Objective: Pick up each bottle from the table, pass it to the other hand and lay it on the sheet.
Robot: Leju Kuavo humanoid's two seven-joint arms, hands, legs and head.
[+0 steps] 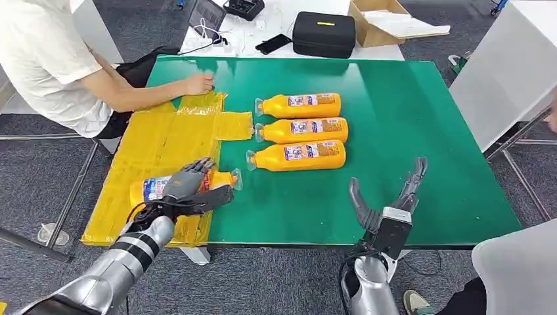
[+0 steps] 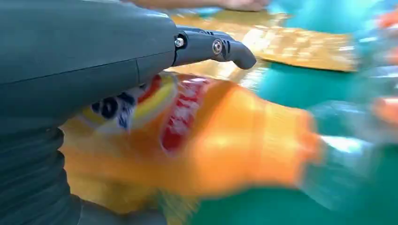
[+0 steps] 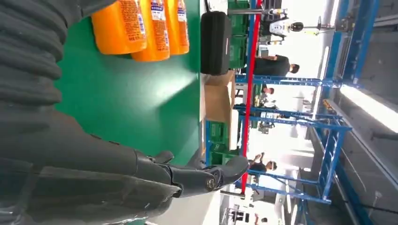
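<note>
Head view shows you your left hand [image 1: 190,190] open over one bottle [image 1: 157,187] lying on the yellow sheet [image 1: 157,144], right hand [image 1: 387,197] spread and empty, and three bottles [image 1: 299,130] remaining on the green tabletop [image 1: 407,118], so most work is outstanding.

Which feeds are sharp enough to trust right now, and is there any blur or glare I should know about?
Head view: sharp, with soft glare on the green table behind the three bottles. Left wrist view: heavy motion blur; the bottle on the sheet is smeared and its label unreadable. Right wrist view: table and right hand crisp, the bright hall beyond blown out.
</note>
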